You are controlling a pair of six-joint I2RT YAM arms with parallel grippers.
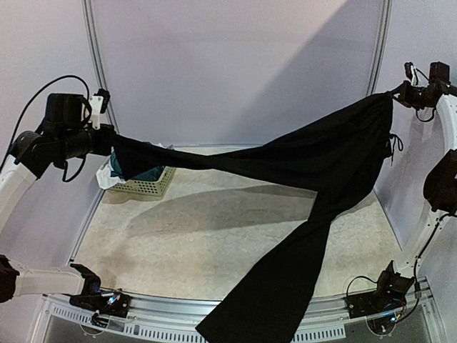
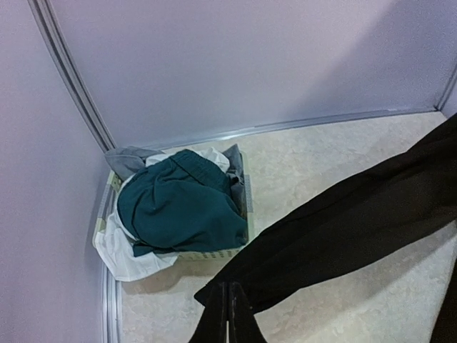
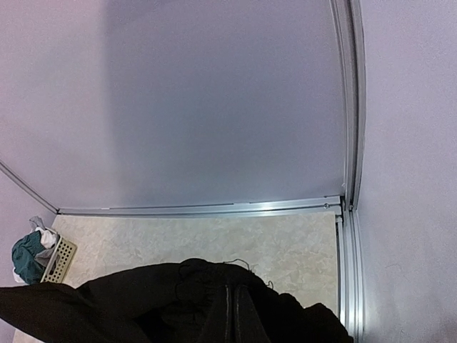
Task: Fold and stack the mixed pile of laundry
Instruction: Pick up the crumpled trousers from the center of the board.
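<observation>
Between left fingers (image 2: 214, 321), right fingers (image 3: 241, 321): black trousers (image 1: 307, 161) pinched, stretched.

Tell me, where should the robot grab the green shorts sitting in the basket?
Pinch the bunched ridge on top of the teal shorts, coming straight down from above. They are heaped highest in the basket, over a white cloth, and the basket's sides and the nearby wall block a sideways approach. The left gripper and right gripper are both shut on the black trousers.
</observation>
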